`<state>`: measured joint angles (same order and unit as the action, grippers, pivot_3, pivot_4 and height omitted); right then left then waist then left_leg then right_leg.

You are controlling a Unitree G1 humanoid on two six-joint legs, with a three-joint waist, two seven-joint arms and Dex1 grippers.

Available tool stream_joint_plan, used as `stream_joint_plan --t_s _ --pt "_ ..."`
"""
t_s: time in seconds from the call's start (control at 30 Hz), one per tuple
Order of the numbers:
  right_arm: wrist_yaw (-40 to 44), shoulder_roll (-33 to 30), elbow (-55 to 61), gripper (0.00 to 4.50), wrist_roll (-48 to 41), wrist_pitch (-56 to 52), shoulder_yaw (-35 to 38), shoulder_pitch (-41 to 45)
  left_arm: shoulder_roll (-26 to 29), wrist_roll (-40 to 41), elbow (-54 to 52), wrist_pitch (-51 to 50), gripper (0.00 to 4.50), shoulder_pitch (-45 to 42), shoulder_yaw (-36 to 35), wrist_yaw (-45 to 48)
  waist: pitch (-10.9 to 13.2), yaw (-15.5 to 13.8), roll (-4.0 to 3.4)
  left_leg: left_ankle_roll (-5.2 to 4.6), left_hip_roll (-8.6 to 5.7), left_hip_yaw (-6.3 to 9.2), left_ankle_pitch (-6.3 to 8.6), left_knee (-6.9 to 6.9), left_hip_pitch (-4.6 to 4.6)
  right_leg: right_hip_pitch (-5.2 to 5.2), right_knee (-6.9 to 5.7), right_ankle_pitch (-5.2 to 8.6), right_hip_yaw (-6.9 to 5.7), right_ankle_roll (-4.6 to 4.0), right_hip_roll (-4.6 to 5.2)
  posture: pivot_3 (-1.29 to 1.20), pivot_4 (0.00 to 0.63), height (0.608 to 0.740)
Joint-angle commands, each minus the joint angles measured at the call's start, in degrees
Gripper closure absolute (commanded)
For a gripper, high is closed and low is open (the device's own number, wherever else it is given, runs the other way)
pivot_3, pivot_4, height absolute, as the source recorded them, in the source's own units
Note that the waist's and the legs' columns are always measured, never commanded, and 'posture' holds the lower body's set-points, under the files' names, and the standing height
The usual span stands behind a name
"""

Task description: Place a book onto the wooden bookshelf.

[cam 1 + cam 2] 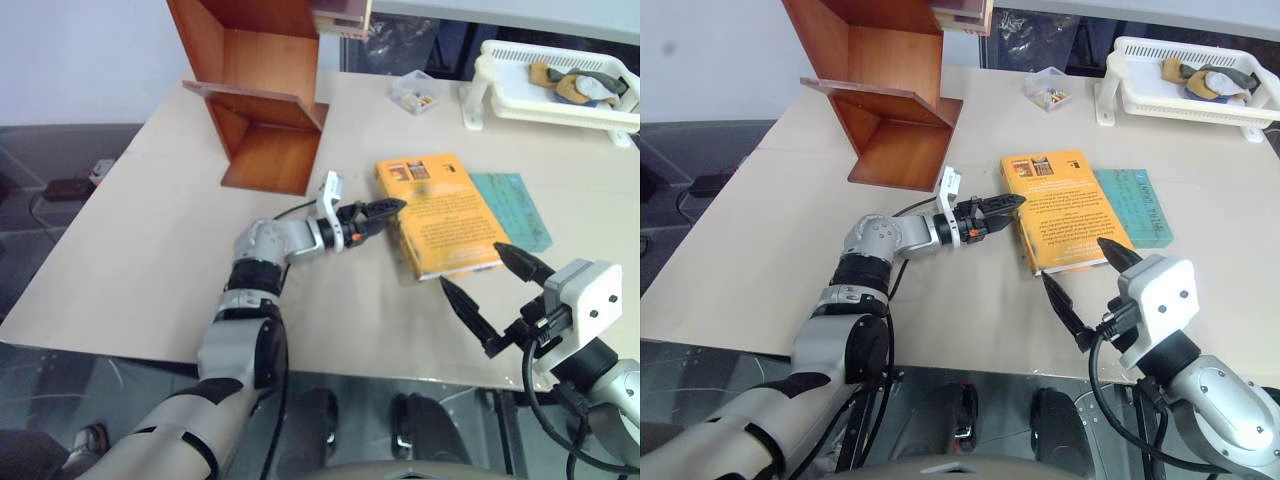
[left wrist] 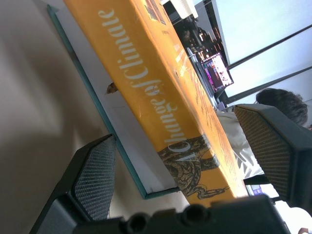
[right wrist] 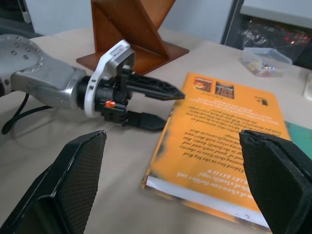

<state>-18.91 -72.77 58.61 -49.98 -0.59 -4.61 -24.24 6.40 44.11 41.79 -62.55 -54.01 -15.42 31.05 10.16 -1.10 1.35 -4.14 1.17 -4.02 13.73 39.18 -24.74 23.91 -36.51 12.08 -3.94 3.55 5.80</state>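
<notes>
Beige tabletop (image 1: 150, 250) carries the book (image 1: 445, 215) lying flat, cover up, long axis running away from the robot, spine toward the left gripper (image 1: 385, 208), whose 2 spread fingers straddle that edge. Wooden bookshelf (image 1: 265, 100) stands beyond. Right gripper (image 1: 495, 285) hovers near the book's close end, fingers wide apart.

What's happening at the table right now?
The orange book lies flat on the table, not yet lifted. The left gripper is open at the book's spine edge, one finger above the cover and one low beside it. The right gripper is open near the book's near end. The wooden bookshelf stands farther back; a teal book lies partly under the orange one.
</notes>
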Motion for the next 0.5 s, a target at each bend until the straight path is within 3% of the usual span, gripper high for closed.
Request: stream_joint_plan --t_s 0.03,0.5 --pt "1.8 3.32 1.39 0.01 -1.87 -2.97 0.23 2.41 0.09 0.04 0.06 -0.94 0.0 -1.96 -0.48 1.84 0.0 0.0 0.03 0.01 0.0 0.0 -0.01 0.0 0.0 0.0 0.0 -0.01 0.0 0.0 0.0 0.0 0.15 0.74" --pt "10.88 18.61 -0.55 0.01 3.06 -17.22 1.68 8.35 -2.63 0.44 3.85 -1.88 0.0 -3.88 -3.92 0.53 -0.02 0.01 0.06 -0.14 -0.01 -0.02 0.08 0.06 0.01 -0.01 -0.05 -0.07 0.01 -0.05 0.0 0.0 0.15 0.74"
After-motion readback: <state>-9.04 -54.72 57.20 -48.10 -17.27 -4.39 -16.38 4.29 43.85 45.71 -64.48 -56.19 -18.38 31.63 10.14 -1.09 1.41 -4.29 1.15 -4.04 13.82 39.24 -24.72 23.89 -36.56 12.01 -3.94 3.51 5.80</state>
